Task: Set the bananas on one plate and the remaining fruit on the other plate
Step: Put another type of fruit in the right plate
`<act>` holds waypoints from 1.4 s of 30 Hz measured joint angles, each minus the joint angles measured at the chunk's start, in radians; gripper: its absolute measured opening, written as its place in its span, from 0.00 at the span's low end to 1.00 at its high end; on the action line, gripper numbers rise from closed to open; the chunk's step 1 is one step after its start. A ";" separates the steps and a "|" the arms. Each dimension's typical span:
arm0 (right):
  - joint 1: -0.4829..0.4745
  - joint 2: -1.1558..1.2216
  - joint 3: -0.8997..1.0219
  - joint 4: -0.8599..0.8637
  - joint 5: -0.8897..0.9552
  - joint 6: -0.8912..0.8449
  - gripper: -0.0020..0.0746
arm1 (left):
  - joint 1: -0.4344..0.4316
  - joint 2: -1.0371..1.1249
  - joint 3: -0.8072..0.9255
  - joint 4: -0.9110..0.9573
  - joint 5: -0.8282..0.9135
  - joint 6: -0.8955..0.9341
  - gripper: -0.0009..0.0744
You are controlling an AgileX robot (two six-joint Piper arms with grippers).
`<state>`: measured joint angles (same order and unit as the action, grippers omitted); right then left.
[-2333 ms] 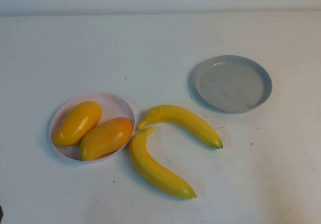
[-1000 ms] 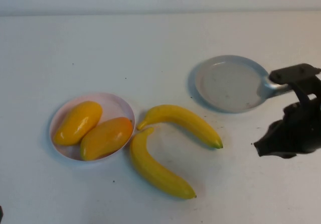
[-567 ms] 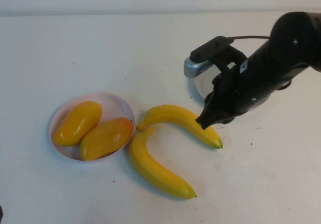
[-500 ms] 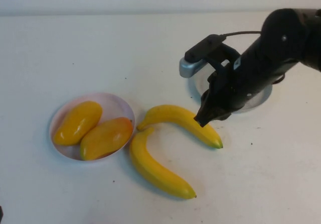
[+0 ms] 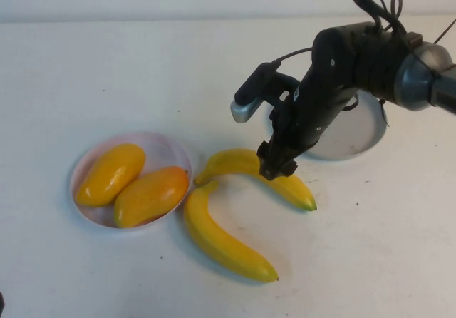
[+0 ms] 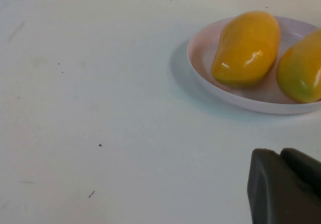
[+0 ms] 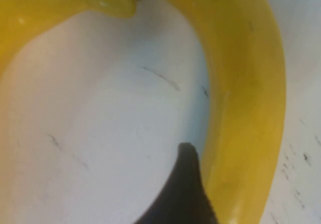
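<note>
right gripper point(image 5: 276, 167): low over the middle of the far banana point(image 5: 260, 173); its jaws stand wide apart; one finger point(image 7: 183, 194) shows beside the fruit.
far banana: directly under the jaws, long axis running left-far to right-near; right arm much the nearer.
near banana point(image 5: 224, 242): on the bench point(image 5: 142, 68), stem end just beside the far one's.
grey-blue plate point(image 5: 356, 134): far right, partly behind the arm.
pink plate point(image 5: 160, 147): left, holding both mangoes point(image 5: 132, 182).
left gripper point(image 6: 283, 186): parked near left, jaws together.
change: right arm has come in from the right edge; fruit unmoved.
</note>
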<state>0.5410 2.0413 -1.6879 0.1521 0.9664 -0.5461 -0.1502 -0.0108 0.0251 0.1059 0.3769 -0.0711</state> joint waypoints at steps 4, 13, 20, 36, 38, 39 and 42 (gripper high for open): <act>0.000 0.032 -0.003 -0.021 -0.025 0.000 0.73 | 0.000 0.000 0.000 0.000 0.000 0.000 0.01; 0.000 0.095 -0.005 -0.043 -0.068 -0.002 0.73 | 0.000 0.000 0.000 0.000 0.000 0.000 0.01; 0.000 0.118 -0.010 -0.056 -0.077 -0.004 0.67 | 0.000 0.000 0.000 0.000 0.000 0.000 0.01; -0.002 0.111 -0.146 -0.125 0.052 0.144 0.41 | 0.000 0.000 0.000 0.000 0.000 0.000 0.01; -0.010 0.106 -0.194 -0.163 0.082 0.221 0.41 | 0.000 0.000 0.000 0.000 0.000 0.000 0.01; -0.020 0.104 -0.213 -0.185 0.094 0.267 0.41 | 0.000 0.000 0.000 0.000 0.000 0.000 0.01; -0.072 0.102 -0.245 -0.245 0.111 0.406 0.41 | 0.000 0.000 0.000 0.000 0.000 0.000 0.01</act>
<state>0.4687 2.1430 -1.9328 -0.0929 1.0777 -0.1402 -0.1502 -0.0108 0.0251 0.1059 0.3769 -0.0711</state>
